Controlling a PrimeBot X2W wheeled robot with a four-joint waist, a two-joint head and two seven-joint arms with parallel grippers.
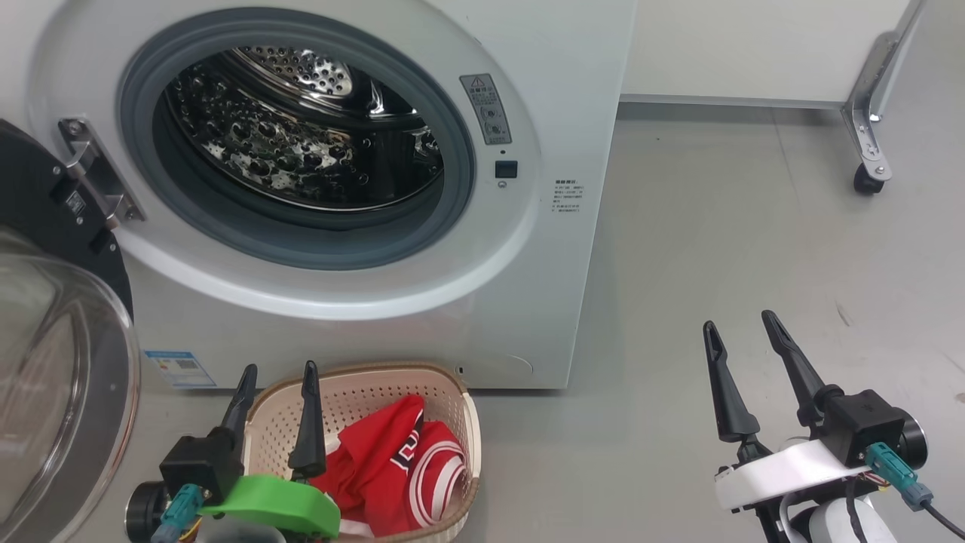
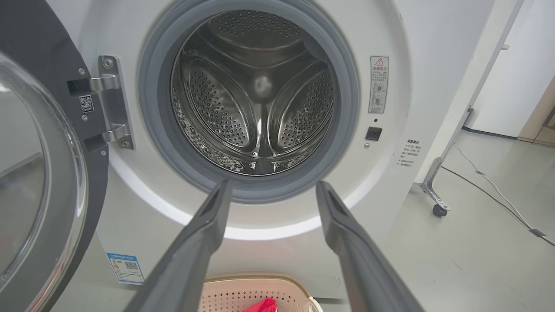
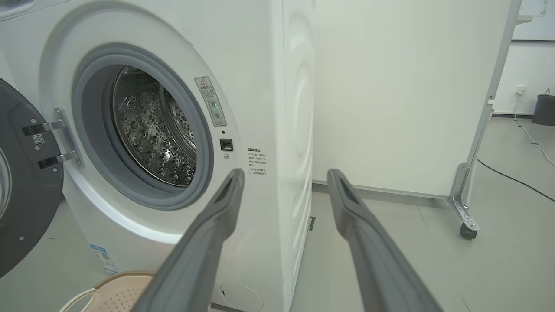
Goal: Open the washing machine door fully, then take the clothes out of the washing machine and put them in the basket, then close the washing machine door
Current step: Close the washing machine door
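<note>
Both empty, fingers [image 1: 310, 411] apart: left gripper [image 1: 279, 366], right gripper [image 1: 738, 319]; washing machine door [image 1: 53, 362] wide open leftward; clothes [image 1: 392, 467] in basket [image 1: 354, 396].

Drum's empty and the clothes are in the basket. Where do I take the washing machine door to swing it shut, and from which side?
Take the washing machine door by its black rim, at the edge farthest from the hinge, bringing the left gripper in from the left, behind the door. The glass bowl bulges smooth, likely no hold; the far edge should swing easiest.
</note>
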